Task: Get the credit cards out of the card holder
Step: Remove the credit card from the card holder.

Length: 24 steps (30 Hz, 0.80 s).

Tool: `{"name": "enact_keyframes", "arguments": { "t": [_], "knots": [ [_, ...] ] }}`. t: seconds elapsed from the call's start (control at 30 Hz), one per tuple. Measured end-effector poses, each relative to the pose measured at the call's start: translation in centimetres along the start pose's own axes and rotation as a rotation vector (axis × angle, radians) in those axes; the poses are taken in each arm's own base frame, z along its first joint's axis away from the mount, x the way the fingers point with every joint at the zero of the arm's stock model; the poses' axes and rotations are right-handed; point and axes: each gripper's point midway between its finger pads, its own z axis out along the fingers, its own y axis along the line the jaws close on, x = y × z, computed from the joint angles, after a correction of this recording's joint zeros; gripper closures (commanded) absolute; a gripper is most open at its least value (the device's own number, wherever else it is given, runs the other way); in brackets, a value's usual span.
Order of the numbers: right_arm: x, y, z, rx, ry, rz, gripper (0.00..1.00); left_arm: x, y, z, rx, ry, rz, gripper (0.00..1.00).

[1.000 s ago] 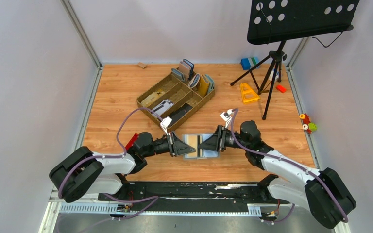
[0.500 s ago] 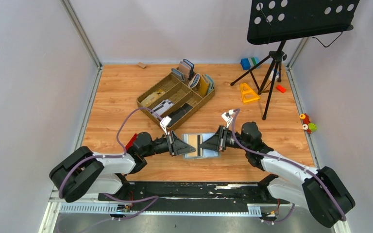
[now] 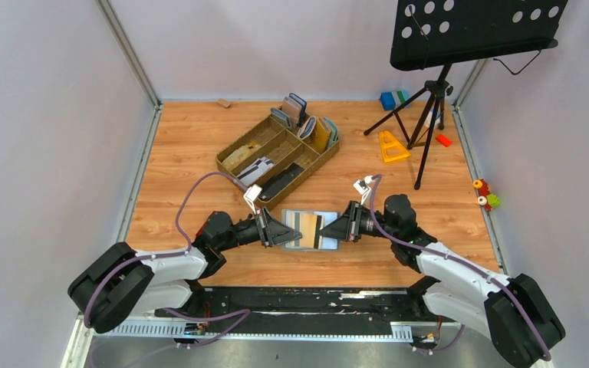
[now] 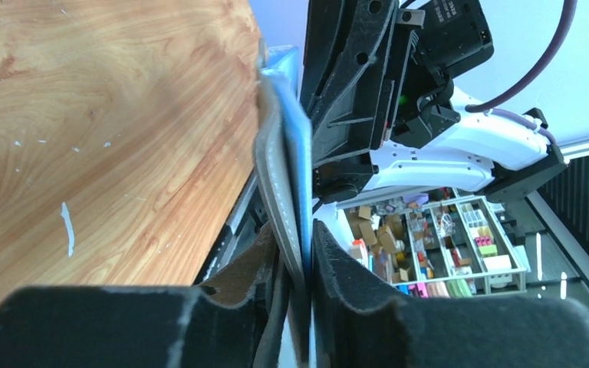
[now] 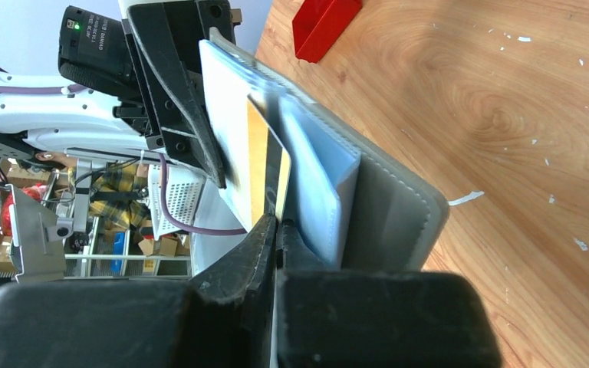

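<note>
Card holder (image 3: 309,227) is spread open near the front middle of the bench (image 3: 184,153), just in front of the tray (image 3: 239,146), hanging between both claws. Left claw (image 3: 295,233) is pinched tight on its left flap, and right claw (image 3: 327,230) is squeezed on a gold card (image 5: 258,165) poking out of a slot.

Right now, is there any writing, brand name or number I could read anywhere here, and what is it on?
Nothing here can be read.
Right arm's black wrist module, left wrist view: white print, too small to read.
Left arm's black wrist module, right wrist view: tiny white print, blurred.
Gold card in the card holder: no writing shows at this angle.
</note>
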Motion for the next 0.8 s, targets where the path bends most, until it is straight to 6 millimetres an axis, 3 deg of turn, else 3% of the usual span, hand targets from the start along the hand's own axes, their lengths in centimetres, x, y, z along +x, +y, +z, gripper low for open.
{"name": "enact_keyframes", "arguments": {
  "t": [0.07, 0.2, 0.3, 0.33, 0.47, 0.6, 0.73, 0.8],
  "knots": [
    [0.1, 0.0, -0.1, 0.002, 0.002, -0.001, 1.00, -0.1, 0.0, 0.0, -0.001, -0.003, 0.001, 0.80],
    [0.0, 0.2, -0.2, -0.004, -0.002, -0.012, 0.99, -0.1, 0.2, 0.0, -0.006, -0.001, -0.002, 0.96],
    [0.1, 0.2, -0.2, -0.006, 0.001, -0.013, 0.69, 0.0, 0.2, 0.0, -0.007, -0.001, -0.003, 1.00],
    [0.1, 0.2, -0.2, -0.007, 0.003, -0.015, 0.64, -0.1, 0.1, 0.0, -0.004, -0.002, -0.001, 1.00],
    [0.2, 0.5, -0.1, -0.022, 0.010, -0.010, 0.61, -0.2, -0.2, 0.0, 0.009, -0.006, 0.000, 1.00],
    [0.1, 0.6, 0.2, -0.043, 0.013, -0.002, 0.66, -0.3, -0.9, 0.0, 0.035, -0.004, -0.001, 1.00],
    [-0.2, 1.1, 0.5, -0.083, 0.017, 0.012, 0.95, -0.5, -1.2, 0.0, 0.050, -0.008, 0.003, 1.00],
    [-0.2, 1.5, 0.6, -0.102, 0.023, 0.025, 1.00, -0.4, -1.3, 0.0, 0.054, -0.005, 0.006, 1.00]
  ]
}}
